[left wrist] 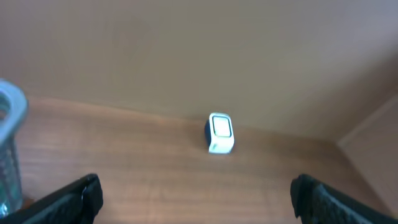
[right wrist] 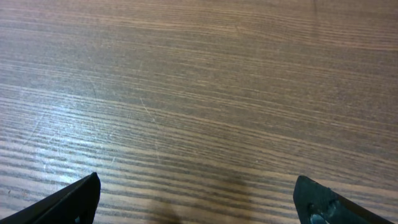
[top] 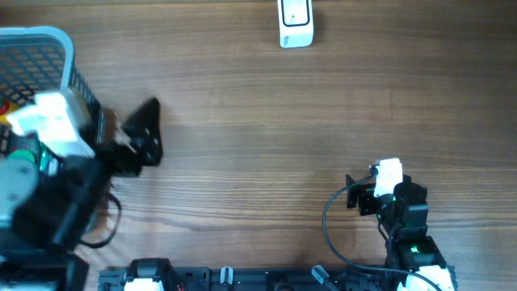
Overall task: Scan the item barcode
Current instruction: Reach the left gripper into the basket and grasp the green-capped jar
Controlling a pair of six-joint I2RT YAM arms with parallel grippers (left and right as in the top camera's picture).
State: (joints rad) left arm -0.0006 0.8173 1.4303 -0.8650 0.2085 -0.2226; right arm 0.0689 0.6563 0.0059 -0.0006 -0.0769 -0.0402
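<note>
A white barcode scanner (top: 295, 23) stands at the table's far edge, and the left wrist view shows it (left wrist: 219, 134) straight ahead by the wall. My left gripper (top: 153, 132) (left wrist: 196, 194) is open and empty, just right of the blue basket (top: 48, 36), pointing across the table. My right gripper (top: 356, 194) (right wrist: 196, 196) hovers open over bare wood near the front right, holding nothing. The item does not show clearly; only a scrap of red and yellow (top: 4, 107) peeks from the basket behind my left arm.
The basket's mesh wall (left wrist: 9, 149) stands at the left edge of the left wrist view. A black cable (top: 329, 222) loops beside the right arm. Wooden tabletop (top: 266, 137) lies between the two arms and the scanner.
</note>
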